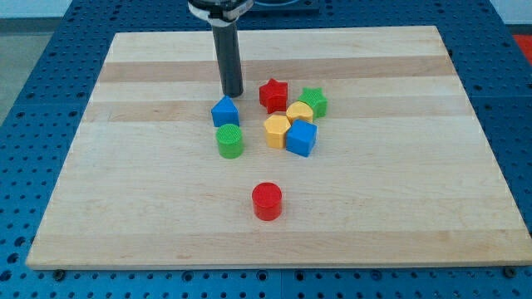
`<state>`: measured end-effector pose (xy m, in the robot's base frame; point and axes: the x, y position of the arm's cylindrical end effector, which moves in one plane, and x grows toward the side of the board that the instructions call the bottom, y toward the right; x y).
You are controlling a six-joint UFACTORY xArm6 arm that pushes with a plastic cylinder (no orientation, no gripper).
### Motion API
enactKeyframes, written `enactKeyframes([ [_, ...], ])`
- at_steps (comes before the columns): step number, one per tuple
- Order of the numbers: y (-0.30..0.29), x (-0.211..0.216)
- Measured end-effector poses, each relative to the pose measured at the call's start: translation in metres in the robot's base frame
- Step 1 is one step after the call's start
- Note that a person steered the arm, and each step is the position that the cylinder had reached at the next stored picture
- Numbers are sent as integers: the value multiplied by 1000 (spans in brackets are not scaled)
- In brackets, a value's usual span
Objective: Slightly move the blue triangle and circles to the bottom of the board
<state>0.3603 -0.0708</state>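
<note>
Sitting nearest the view's bottom, well below the blue triangle [224,111]: the red circle [267,201], alone on the bench [125,208] and out of the push line. Standing just under the blue triangle, almost touching it: the green circle [229,140]. Crowding to the view's right of the blue triangle: a yellow hexagon [277,130] and a blue cube [301,138], then farther back a yellow block [299,111], a red star [273,94] and a green star [313,101]. Hovering just above the blue triangle, at its upper edge: my tip [232,94], no gripper fitted, so nothing to report as apart or clamped. Risking, on a push toward the view's bottom, an off-centre contact, spinning the blue triangle rightward into the yellow hexagon. Risking also the green circle rolling aside rather than travelling with the blue triangle. Leaving the red circle untouched would be another failure, needing a separate push.
</note>
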Motion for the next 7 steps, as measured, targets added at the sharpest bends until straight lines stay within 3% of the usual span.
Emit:
enactKeyframes([
  [4,34,199],
  [5,35,152],
  [6,35,41],
  [7,27,-39],
])
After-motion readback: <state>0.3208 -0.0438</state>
